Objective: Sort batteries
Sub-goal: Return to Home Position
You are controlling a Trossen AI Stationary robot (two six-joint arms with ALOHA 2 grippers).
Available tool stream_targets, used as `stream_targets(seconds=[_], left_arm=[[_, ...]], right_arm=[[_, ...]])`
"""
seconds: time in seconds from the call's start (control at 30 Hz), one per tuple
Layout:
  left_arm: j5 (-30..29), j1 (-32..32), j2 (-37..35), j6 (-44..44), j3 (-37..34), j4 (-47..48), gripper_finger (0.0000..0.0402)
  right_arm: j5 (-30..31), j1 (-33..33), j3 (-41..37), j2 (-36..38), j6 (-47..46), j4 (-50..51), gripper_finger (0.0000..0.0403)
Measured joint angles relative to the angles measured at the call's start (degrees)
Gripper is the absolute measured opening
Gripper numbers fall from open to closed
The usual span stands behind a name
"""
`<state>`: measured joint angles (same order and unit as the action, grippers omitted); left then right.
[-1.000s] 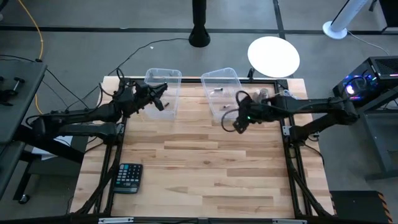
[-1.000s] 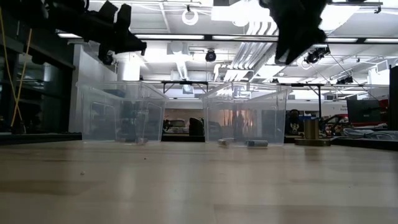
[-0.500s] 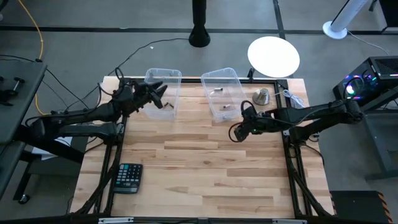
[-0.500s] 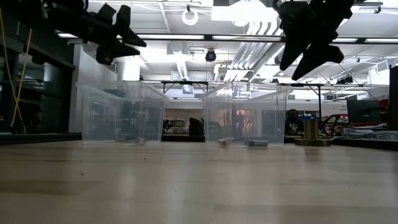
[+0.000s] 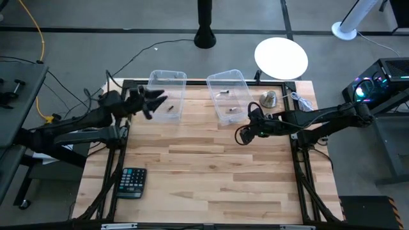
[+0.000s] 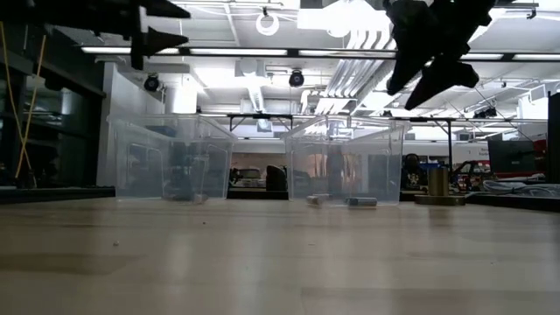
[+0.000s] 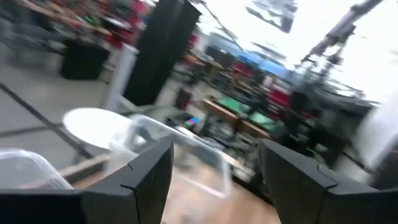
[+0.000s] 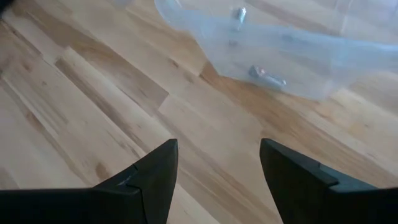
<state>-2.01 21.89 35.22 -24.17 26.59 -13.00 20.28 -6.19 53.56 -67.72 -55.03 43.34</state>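
Two clear plastic bins stand at the table's far side. The left bin (image 5: 167, 83) holds a dark battery (image 5: 171, 107). In the right bin (image 5: 238, 96) lie silvery batteries (image 5: 223, 93) (image 5: 231, 110), which the right wrist view (image 8: 267, 76) and the low view (image 6: 360, 201) show too. My left gripper (image 5: 157, 103) (image 6: 171, 24) hangs open, high above the left bin's left wall, holding nothing. My right gripper (image 5: 243, 134) (image 8: 217, 177) hangs open over bare wood just near of the right bin, its fingers empty.
A metal bell-shaped object (image 5: 269, 98) stands right of the right bin. A dark calculator (image 5: 132, 182) lies at the near left. A white round disc (image 5: 281, 57) is beyond the table's far edge. Bare wood (image 5: 211, 166) fills the table's middle and near side.
My left gripper has opened above the left bin and drawn back toward the table's left edge; a dark battery now lies in that bin. My right gripper, open throughout, has moved from the right bin's near edge toward the table's near edge, then held still.
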Motion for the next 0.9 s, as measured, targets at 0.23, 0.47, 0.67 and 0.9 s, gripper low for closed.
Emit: stream_targets(seconds=[0.23, 0.47, 0.67, 0.9], left_arm=[[-3.7, -5.2, -10.3, -0.8, 0.0, 11.4, 0.0227], [-12.2, -8.1, -15.9, 0.4, 0.0, 16.0, 0.0227], [-13.3, -9.0, -16.5, 0.4, 0.0, 15.9, 0.0227], [-14.1, -9.7, -16.5, 0.2, 0.0, 15.8, 0.0227]], right_arm=[[2.0, -0.3, 0.0, 0.0, 1.5, -4.3, 0.0222], [2.0, -0.3, 0.0, 0.0, 4.1, -4.7, 0.0222], [2.4, -0.3, 0.0, 0.0, 4.4, -4.8, 0.0222], [2.2, -0.3, 0.0, 0.0, 4.5, -4.9, 0.0222]])
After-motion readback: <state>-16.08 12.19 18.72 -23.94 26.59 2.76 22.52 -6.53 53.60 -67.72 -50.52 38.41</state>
